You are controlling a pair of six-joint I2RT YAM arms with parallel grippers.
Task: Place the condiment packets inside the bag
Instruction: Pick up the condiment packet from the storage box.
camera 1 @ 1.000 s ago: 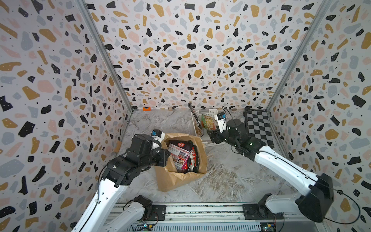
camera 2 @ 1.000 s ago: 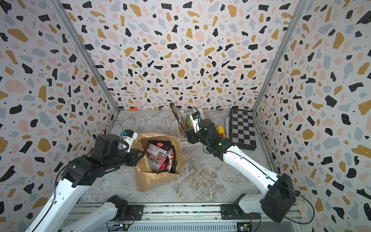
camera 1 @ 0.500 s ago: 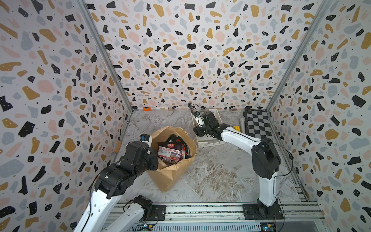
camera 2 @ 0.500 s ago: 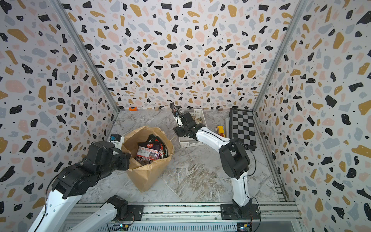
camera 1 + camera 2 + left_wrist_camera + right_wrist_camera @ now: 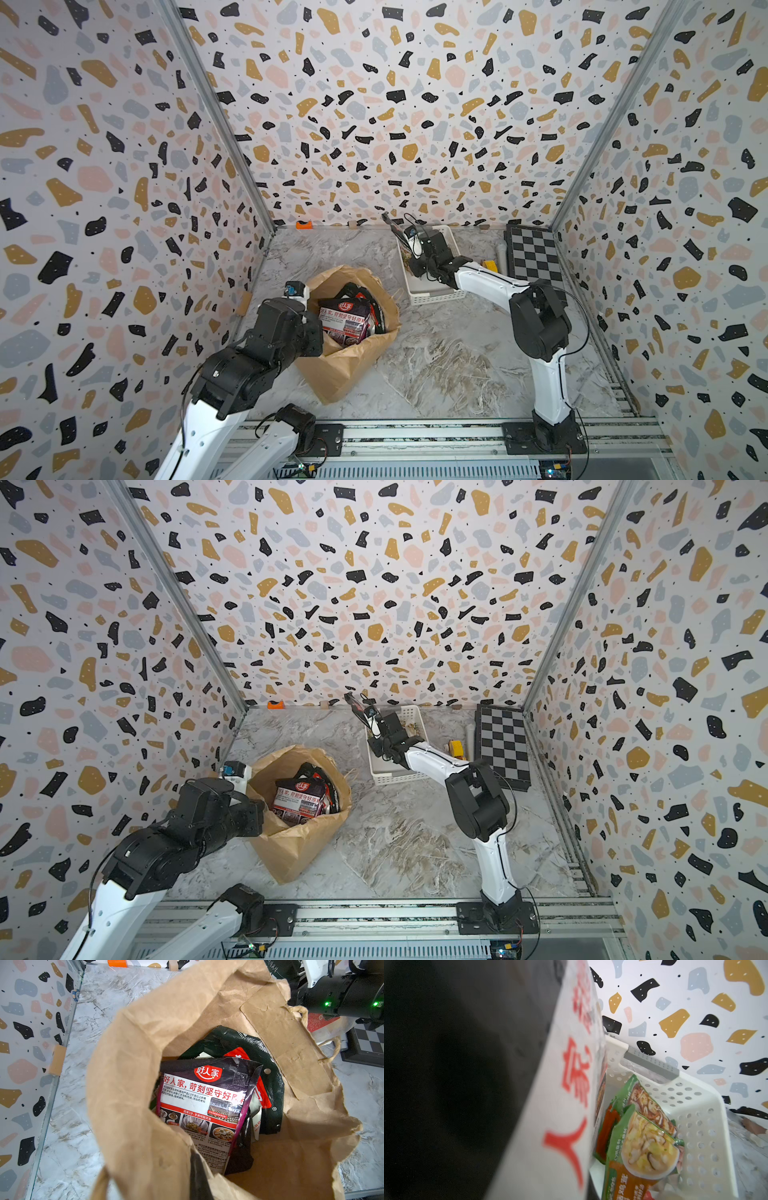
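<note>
Condiment packets point(image 5: 203, 1105): seemingly two in bag point(image 5: 124, 1084)

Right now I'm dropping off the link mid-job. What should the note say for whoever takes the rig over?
Left claw: shut on the near rim of the bag, holding its mouth open.
Right claw: shut on a dark packet with red lettering on a white band, upright in the white basket.
Done: at least two dark packets sit inside the bag.
Left to do: carry the gripped packet over and drop it in. At least two green packets then remain in the basket.
</note>
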